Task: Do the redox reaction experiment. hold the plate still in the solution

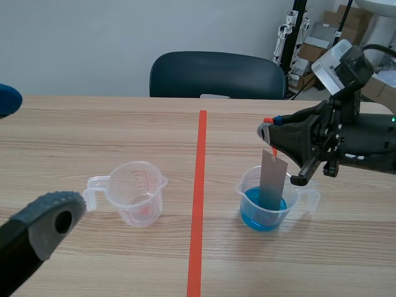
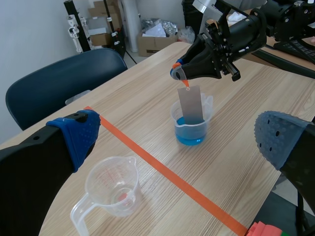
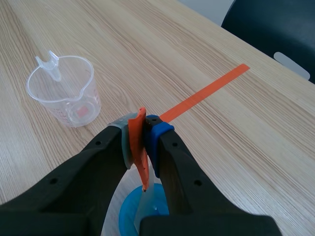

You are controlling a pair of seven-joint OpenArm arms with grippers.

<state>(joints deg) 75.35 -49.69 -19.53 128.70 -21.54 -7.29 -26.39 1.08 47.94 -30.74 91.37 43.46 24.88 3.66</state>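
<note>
- Right tool (image 1: 267, 130) clamped on the orange tab (image 3: 139, 142); the grey plate (image 1: 273, 179) hangs from it, lower end in the blue solution (image 1: 263, 213) inside the beaker (image 1: 247, 185).
- Dip looks done; what's left is a steady hold.
- Left tool (image 2: 179, 135) gapes wide, holding nothing, well apart.

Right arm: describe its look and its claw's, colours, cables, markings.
The right arm is matte black, with a white-and-black camera block on top, a black cable looping behind and a small green light. Its claw has two thick black fingers, one pad grey, the other blue.
</note>
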